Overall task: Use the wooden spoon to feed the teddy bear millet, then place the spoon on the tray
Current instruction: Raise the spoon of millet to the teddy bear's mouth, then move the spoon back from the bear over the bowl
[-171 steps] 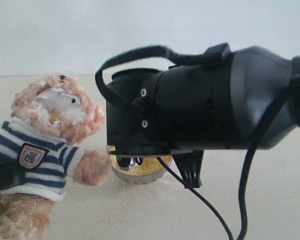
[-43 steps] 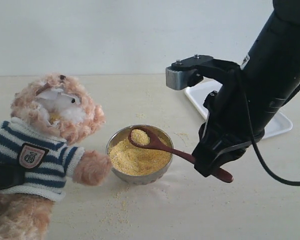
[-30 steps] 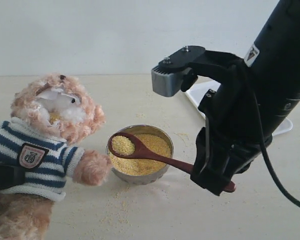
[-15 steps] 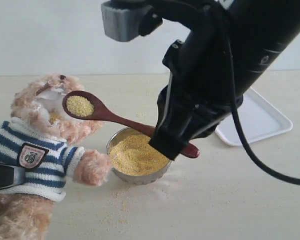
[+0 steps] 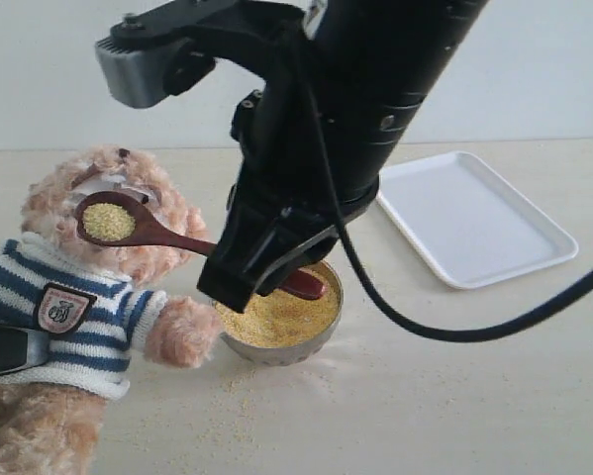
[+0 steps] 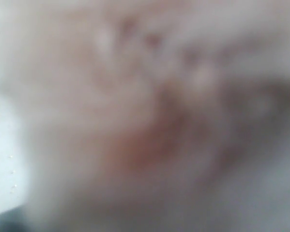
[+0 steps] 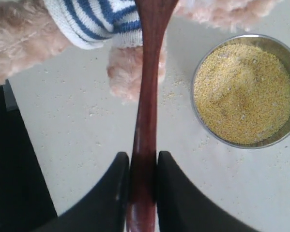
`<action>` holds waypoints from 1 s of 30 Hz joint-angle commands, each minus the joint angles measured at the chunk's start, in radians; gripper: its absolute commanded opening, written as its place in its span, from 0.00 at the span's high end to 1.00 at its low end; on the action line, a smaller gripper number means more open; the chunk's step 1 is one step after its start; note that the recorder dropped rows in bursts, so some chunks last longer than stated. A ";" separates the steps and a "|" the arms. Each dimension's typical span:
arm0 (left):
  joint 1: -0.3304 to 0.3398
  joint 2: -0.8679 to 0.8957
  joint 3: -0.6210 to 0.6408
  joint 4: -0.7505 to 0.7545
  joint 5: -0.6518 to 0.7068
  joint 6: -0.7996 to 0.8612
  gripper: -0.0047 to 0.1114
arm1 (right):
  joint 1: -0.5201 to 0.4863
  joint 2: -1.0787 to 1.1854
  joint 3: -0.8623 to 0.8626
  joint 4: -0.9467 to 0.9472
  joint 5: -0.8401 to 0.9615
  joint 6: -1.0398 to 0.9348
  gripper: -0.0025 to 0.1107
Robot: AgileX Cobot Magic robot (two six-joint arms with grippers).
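The teddy bear [image 5: 88,287] sits at the left in its striped sweater [image 7: 94,19]. My right gripper [image 5: 239,277] [image 7: 143,164] is shut on the handle of the wooden spoon [image 5: 152,233] [image 7: 146,106]. The spoon's small bowl, heaped with millet [image 5: 108,222], is right at the bear's white muzzle [image 5: 128,213]. The round metal bowl [image 5: 321,332] full of millet [image 7: 244,94] stands beside the bear's paw [image 7: 130,72], partly hidden by my right arm. The white tray [image 5: 474,218] lies at the right. The left wrist view is a blur of pinkish fur.
Loose millet specks [image 5: 232,406] lie scattered on the beige table in front of the metal bowl. A black part [image 5: 4,348] presses against the bear's sweater at the left edge. A black mass [image 7: 14,169] also fills one side of the right wrist view.
My right arm has swung further left, carrying the loaded spoon from beside the bear's head to its muzzle. More of the tray now shows.
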State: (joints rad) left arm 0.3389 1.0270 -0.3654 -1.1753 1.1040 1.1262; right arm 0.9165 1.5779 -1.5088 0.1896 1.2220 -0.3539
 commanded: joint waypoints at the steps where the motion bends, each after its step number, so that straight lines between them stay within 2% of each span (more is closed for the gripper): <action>1: 0.000 -0.008 0.002 -0.019 0.015 0.004 0.92 | 0.037 0.052 -0.044 -0.073 -0.001 0.015 0.97; 14: 0.000 -0.008 0.002 -0.019 0.015 0.004 0.92 | 0.120 0.095 -0.051 -0.490 -0.019 0.117 0.97; 24: 0.000 -0.008 0.002 -0.019 0.015 0.004 0.92 | 0.220 0.122 -0.051 -0.564 -0.066 0.137 0.97; 30: 0.000 -0.008 0.002 -0.019 0.015 0.004 0.92 | 0.286 0.152 -0.049 -0.759 -0.015 0.202 0.97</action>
State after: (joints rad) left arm 0.3389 1.0270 -0.3654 -1.1753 1.1040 1.1262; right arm 1.1757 1.7218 -1.5531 -0.4685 1.1821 -0.1868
